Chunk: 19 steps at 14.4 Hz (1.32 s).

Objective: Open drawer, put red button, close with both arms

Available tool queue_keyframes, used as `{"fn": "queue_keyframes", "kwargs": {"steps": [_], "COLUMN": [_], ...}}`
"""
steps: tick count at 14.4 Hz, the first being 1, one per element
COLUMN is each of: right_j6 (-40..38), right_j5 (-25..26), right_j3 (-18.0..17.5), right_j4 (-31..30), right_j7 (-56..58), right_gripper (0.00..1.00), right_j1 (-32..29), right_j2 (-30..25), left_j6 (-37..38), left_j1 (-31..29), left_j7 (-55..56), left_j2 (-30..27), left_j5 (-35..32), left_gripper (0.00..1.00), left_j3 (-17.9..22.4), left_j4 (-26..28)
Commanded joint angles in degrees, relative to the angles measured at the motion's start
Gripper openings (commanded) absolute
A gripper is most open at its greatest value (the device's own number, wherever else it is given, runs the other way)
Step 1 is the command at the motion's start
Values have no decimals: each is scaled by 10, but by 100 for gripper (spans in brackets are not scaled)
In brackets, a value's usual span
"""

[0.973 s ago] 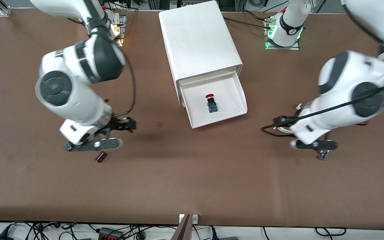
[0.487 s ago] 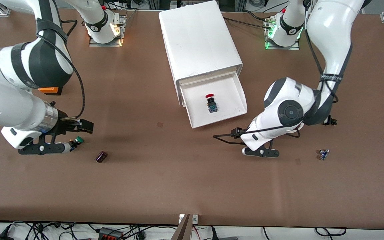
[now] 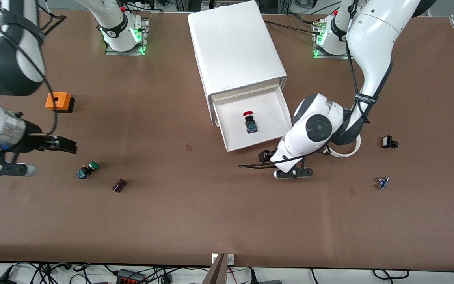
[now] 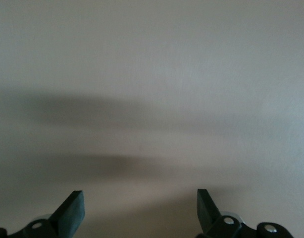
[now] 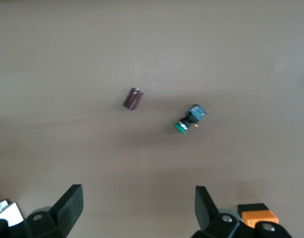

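The white cabinet [image 3: 235, 43] stands mid-table with its drawer [image 3: 258, 144] pulled open. Inside the drawer lies the red button [image 3: 249, 120], red cap and black-and-blue body, with nothing touching it. My left gripper [image 3: 292, 172] hangs over bare table in front of the drawer, by the corner toward the left arm's end. It is open [image 4: 138, 208] and holds nothing. My right gripper [image 3: 0, 169] is over the table at the right arm's end. It is open and empty too [image 5: 137, 206], well away from the drawer.
Toward the right arm's end lie a green-capped switch [image 3: 87, 169] [image 5: 189, 119], a maroon cylinder [image 3: 119, 185] [image 5: 133, 98] and an orange box with a hole [image 3: 58, 101]. Toward the left arm's end are a white curved strip, a small black part [image 3: 388, 142] and a tiny blue part [image 3: 382, 182].
The left arm swung in from its end of the table to the drawer's front corner. The right arm drew back toward its end, uncovering the green switch and orange box.
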<state>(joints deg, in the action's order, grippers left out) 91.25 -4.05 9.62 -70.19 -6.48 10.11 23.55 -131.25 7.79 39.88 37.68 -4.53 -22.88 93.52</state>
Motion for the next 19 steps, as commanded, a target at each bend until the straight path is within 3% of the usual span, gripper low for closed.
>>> {"fn": "queue_keyframes", "kwargs": {"steps": [1,5,10,14,17,19], "right_j6": [16,14,-26,9,77,93], "right_j5": [36,41,43,46,47,47], "right_j3": [-84,-92,-79,-79,-79,-79], "right_j4": [-78,-81,-97,-147,-254,-285], "right_j7": [11,83,100,99,99,99], "right_gripper": [100,100,100,100,100,100], "right_j1": [-83,-111,-112,-111,-111,-112], "right_j2": [-76,-97,-128,-158,-221,-242], "left_j6": [18,126,196,216,228,230], "left_j1": [-11,-46,-33,-30,-32,-40], "left_j7": [91,126,147,148,147,141], "left_j2": [-54,-57,-53,-50,-50,-52], "left_j5": [-4,43,46,46,46,46], "left_gripper": [100,100,100,100,100,100], "left_j3": [-22,-91,-124,-153,-158,-158], "left_j4": [65,62,68,75,75,68]}}
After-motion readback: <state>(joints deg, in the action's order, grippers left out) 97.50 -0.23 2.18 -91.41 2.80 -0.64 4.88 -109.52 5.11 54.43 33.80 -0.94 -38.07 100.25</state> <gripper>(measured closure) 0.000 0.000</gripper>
